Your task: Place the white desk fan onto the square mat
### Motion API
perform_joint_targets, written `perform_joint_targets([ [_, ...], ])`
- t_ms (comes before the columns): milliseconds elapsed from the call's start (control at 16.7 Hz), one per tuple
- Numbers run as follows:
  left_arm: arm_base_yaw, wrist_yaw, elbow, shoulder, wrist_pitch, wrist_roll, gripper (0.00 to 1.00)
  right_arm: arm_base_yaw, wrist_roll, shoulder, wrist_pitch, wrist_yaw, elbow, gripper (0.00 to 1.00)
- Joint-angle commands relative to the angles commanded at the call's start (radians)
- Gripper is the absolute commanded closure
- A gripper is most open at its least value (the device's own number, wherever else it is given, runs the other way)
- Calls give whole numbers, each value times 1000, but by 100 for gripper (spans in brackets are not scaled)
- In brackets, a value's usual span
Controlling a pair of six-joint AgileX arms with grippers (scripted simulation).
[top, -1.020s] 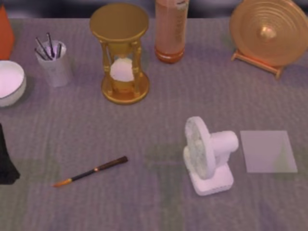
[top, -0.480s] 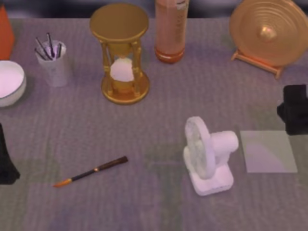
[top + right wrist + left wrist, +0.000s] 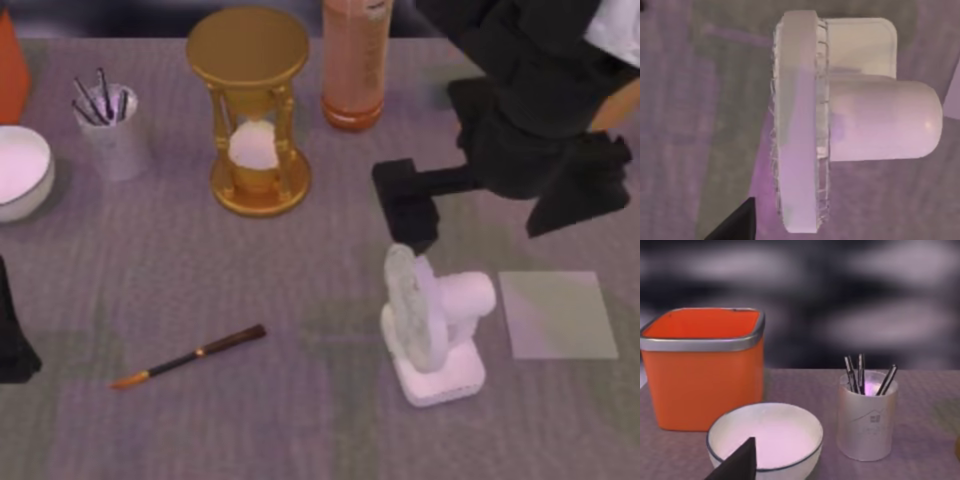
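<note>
Standing upright beside the square mat (image 3: 558, 314), the white desk fan (image 3: 432, 322) sits below the right pincer (image 3: 407, 208), whose grip state I cannot tell.

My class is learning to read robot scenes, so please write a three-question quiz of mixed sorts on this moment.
1. True or false: the white desk fan already stands on the square mat.
2. Multiple choice: which arm reaches over the table beside the fan? A) the left arm B) the right arm C) both
3. Fill in: the thin tool lying on the table toward the top view's left is a ______.

Key
1. False. The fan stands on the bare table, just to the left of the mat in the top view.
2. B. The right gripper hangs close by the fan's grille; the left gripper stays parked at the left edge.
3. paintbrush.
</note>
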Motion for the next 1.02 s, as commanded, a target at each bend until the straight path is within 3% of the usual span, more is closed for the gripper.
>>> perform_joint_targets([
  [360,0,0,0,0,0,0,0,82,51,203,-149,-3,226,0],
  [720,0,0,0,0,0,0,0,78,50,202,-144,-3,221,0],
  [1020,0,0,0,0,0,0,0,82,51,195,-20,-3,88,0],
])
